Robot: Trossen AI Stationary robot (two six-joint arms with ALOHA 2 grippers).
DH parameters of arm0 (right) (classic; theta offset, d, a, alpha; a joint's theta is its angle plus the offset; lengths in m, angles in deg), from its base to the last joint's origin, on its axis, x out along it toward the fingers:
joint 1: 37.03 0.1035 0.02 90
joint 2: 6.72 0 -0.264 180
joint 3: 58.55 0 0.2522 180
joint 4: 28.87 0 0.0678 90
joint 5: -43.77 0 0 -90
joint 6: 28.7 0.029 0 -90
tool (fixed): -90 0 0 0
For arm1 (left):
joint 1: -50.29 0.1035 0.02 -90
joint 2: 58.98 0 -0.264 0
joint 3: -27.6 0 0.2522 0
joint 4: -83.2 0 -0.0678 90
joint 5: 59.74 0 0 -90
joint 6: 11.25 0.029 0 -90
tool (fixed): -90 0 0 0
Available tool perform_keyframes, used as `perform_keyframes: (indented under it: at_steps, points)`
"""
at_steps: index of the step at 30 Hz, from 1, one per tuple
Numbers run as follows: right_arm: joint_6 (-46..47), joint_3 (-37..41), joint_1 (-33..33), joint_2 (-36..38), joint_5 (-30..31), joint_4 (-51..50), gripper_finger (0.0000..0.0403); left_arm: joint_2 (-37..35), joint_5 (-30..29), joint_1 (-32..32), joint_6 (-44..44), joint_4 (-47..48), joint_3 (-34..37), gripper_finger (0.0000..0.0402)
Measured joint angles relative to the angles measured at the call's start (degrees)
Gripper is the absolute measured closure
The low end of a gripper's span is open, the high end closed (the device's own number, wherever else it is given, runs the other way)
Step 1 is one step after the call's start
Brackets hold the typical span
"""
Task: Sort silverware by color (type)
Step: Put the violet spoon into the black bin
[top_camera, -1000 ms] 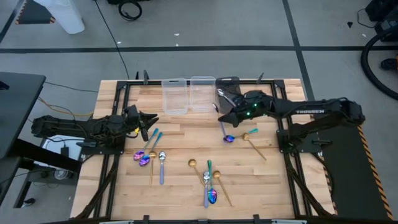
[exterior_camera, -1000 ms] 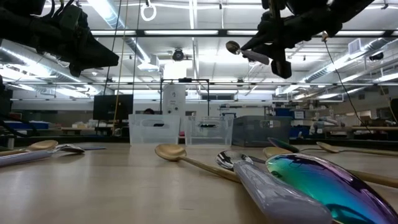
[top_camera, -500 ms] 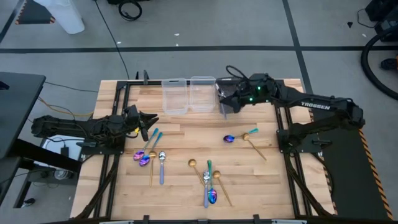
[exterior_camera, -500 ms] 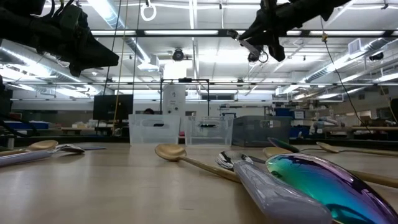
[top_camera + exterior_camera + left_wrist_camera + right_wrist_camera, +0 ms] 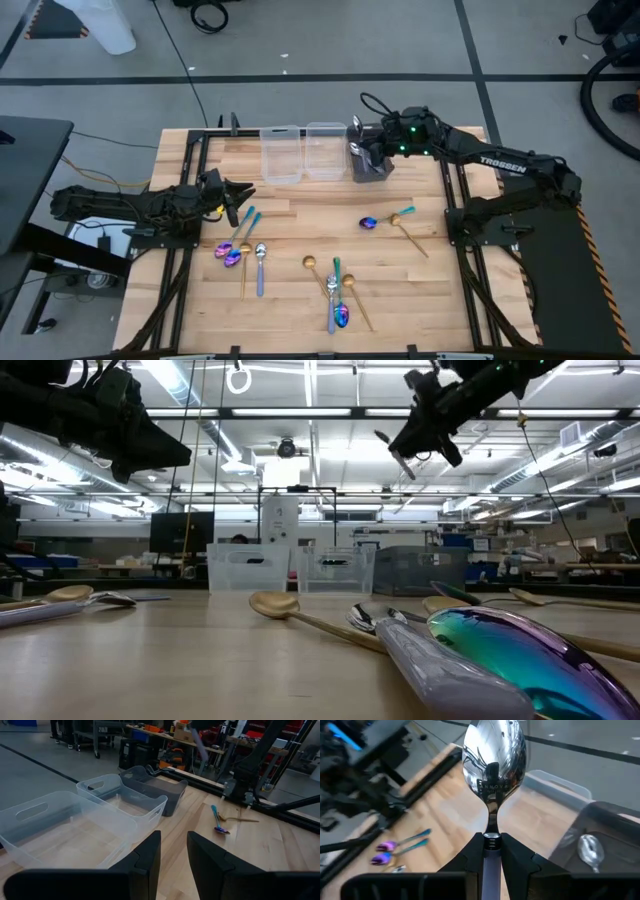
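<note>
Silver spoon (image 5: 494,760) pinched in right gripper (image 5: 491,851) above dark grey bin (image 5: 367,161) at table's far edge.
Spoon was polished mirror metal, oval bowl, slim neck; long axis ran straight out from the fingers, bowl end leading away from the wrist. Fingers were clamped on its handle. One more silver spoon (image 5: 589,851) lay inside the grey bin. Three bins stood in a row: two clear plastic bins (image 5: 302,152), then the grey one, all rounded rectangles with handle cutouts. On the wood-plank table (image 5: 300,215), loose pieces lay in three clusters: iridescent purple-blue spoons with teal handles (image 5: 235,248) near the left side, gold spoons (image 5: 311,266) mid-front, one iridescent-and-gold pair (image 5: 390,220) on the right. Left gripper (image 5: 171,857) hovered well above the table at the left side, fingers slightly parted, holding nothing.
</note>
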Motion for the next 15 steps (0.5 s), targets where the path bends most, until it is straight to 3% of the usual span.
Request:
perform_keyframes:
  at_steps: [6, 15]
  points:
    - [-3.3, -1.4, -1.7, -5.8, 2.9, -1.4, 0.0343, 0.0, 0.0, 0.1, 0.1, 0.0, 0.0, 0.0299]
    - [-8.9, -10.5, -3.6, -15.8, 5.3, -8.4, 0.0343, 0.0, 0.0, 0.1, 0.2, 0.0, 0.0, 0.0299]
